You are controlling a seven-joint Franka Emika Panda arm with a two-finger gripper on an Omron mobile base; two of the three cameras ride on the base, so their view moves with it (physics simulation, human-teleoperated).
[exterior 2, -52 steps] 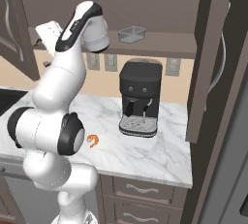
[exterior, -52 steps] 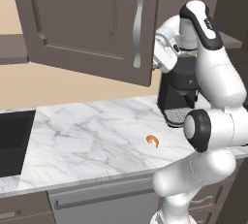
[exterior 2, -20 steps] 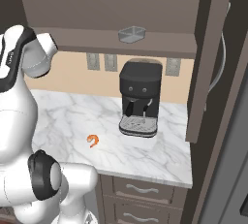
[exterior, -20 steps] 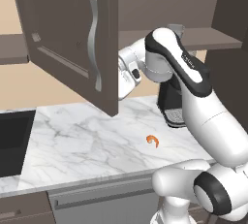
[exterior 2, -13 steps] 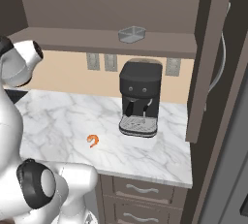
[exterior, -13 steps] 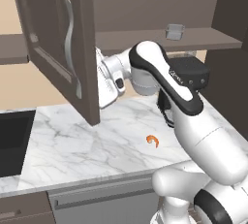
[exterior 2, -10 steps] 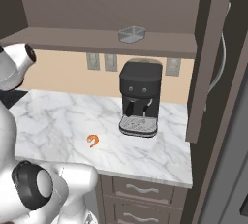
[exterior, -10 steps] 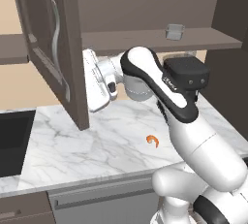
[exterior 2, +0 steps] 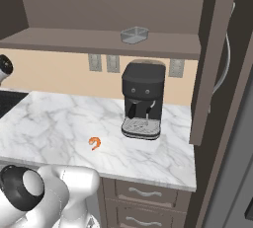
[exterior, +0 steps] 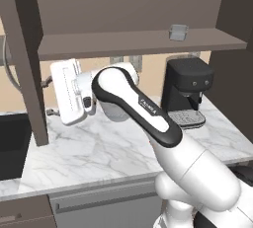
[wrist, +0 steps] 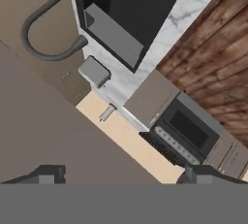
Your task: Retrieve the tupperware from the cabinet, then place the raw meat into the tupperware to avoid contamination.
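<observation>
Up on the open cabinet [exterior 2: 207, 69] shelf sat the tupperware [exterior 2: 134, 35], small, shallow, grey and translucent, the orange curled raw meat [exterior 2: 94, 143] lay on the marble bench [exterior 2: 49, 123], and the arm reached far left, gripper [wrist: 123, 177] spread wide, grasping nothing.

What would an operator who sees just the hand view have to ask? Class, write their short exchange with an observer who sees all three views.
Operator: Where is the tupperware?
Observer: It sits on the shelf of the open cabinet; the tupperware is right above the coffee machine.
Operator: And the raw meat?
Observer: The raw meat lies on the marble counter, apart from the coffee machine, to its left in the right base view.
</observation>
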